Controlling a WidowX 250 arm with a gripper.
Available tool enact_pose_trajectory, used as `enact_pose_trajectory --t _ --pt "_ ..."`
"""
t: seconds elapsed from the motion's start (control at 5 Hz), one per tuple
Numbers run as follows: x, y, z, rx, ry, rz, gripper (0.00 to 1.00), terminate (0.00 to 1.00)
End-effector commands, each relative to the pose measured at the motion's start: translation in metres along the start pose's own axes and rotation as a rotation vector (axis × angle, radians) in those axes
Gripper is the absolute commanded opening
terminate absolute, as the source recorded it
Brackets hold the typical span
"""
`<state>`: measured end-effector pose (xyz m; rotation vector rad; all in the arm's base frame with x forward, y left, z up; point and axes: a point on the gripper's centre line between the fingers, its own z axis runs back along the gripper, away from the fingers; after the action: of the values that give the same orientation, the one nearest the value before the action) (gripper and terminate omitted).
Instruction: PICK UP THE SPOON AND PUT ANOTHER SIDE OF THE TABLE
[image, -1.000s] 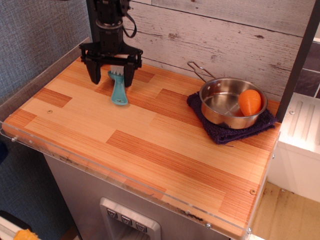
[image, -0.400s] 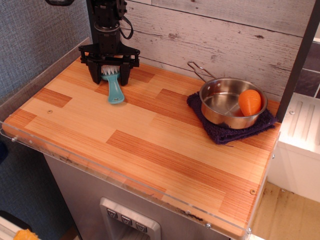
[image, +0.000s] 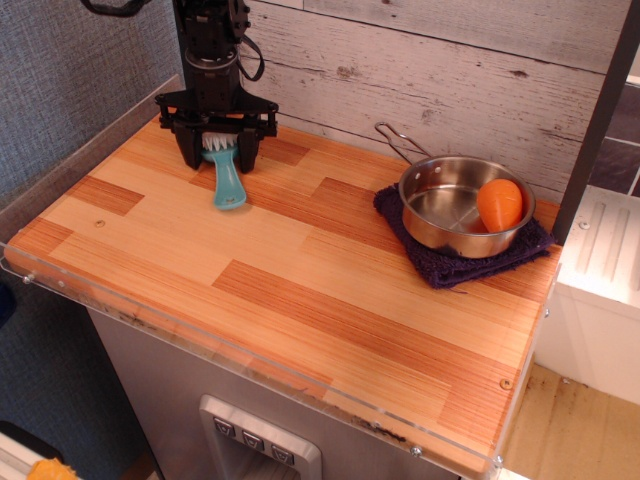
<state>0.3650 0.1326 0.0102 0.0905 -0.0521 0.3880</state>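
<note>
The spoon (image: 228, 181) is a teal brush with white bristles. It lies on the wooden table (image: 300, 290) at the far left, handle pointing toward the front. My gripper (image: 218, 156) stands low over it. Its black fingers (image: 190, 150) straddle the bristled head, one on each side. The jaws are still apart, and the right finger is very close to the head. I cannot tell whether either finger touches it.
A steel pot (image: 462, 205) holding an orange object (image: 500, 202) sits on a dark purple cloth (image: 470, 258) at the back right. A clear acrylic rim (image: 250, 365) edges the table. A plank wall runs behind and a blue wall stands to the left.
The fingers have narrowed around the brush head. The brush has shifted slightly left, and the gripper has moved a little lower.
</note>
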Motion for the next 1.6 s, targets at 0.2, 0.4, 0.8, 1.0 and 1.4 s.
enact_pose_trajectory --t 0.2,0.4,0.8,1.0,1.4 --pt "-0.080 -0.039 0.088 -0.108 -0.131 -0.230 0.00 0.00" --pt "-0.104 -0.061 0.070 -0.084 -0.105 -0.368 0.00 0.00" --pt "-0.127 -0.103 0.052 -0.059 -0.134 -0.574 0.00 0.00" --pt "-0.133 -0.115 0.049 -0.066 -0.140 -0.578 0.00 0.00" --pt "-0.139 -0.134 0.038 -0.096 -0.170 -0.430 0.00 0.00"
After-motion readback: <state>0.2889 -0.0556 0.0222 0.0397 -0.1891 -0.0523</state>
